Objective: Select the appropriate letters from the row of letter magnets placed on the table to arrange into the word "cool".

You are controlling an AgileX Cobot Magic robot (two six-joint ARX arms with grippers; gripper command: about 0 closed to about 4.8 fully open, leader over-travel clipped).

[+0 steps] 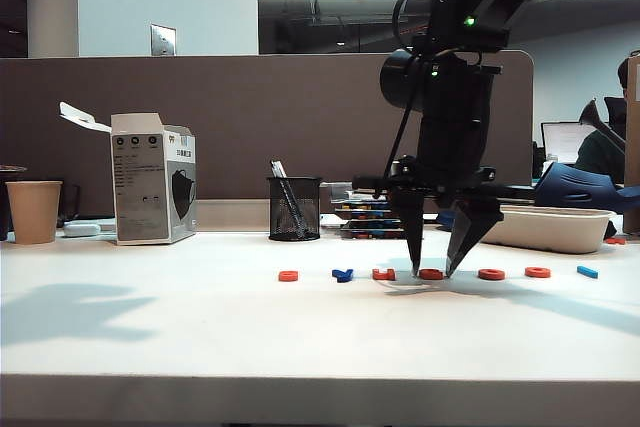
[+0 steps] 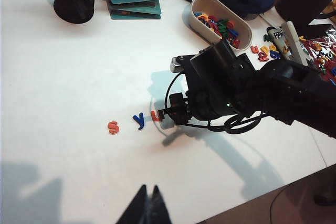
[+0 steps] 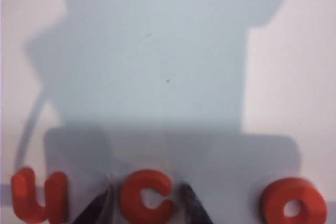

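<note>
Orange c magnet between open right hand's downward fingertips; left hand closed.

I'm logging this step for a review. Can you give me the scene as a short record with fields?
right gripper: down at the table, fingers open either side of the orange-red C magnet
left gripper: raised over the table's near part, fingers together, holding nothing
row of letter magnets: S, Y, U, C, O, another O, light-blue bar
nearby: tub of spare letters, mesh pen cup
</note>
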